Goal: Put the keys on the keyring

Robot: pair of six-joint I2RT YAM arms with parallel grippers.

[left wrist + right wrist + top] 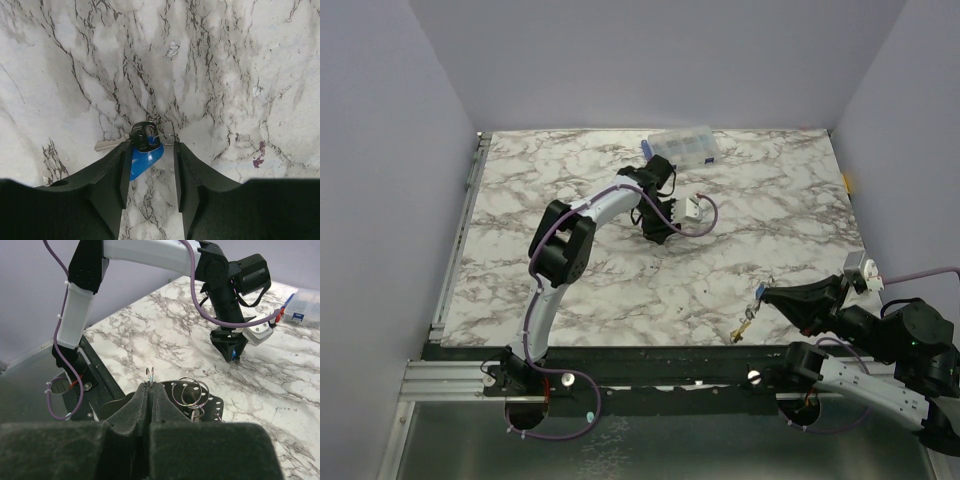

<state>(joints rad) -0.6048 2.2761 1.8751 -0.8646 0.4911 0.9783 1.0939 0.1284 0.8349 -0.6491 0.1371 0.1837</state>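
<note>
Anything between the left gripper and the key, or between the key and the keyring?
Nothing visible. The key lies on the marble table between the open left gripper's fingers. Only bare tabletop lies toward the keyring pinched by the right gripper; the compartment box sits off that line.

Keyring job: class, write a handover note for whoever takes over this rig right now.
Left end effector: open, straddling a dark-headed key and blue tag lying on the table.
Right end effector: shut on the keyring, near the table's front edge.
Done: keyring held.
Left to do: grip the key, carry it over, thread it on.
</note>
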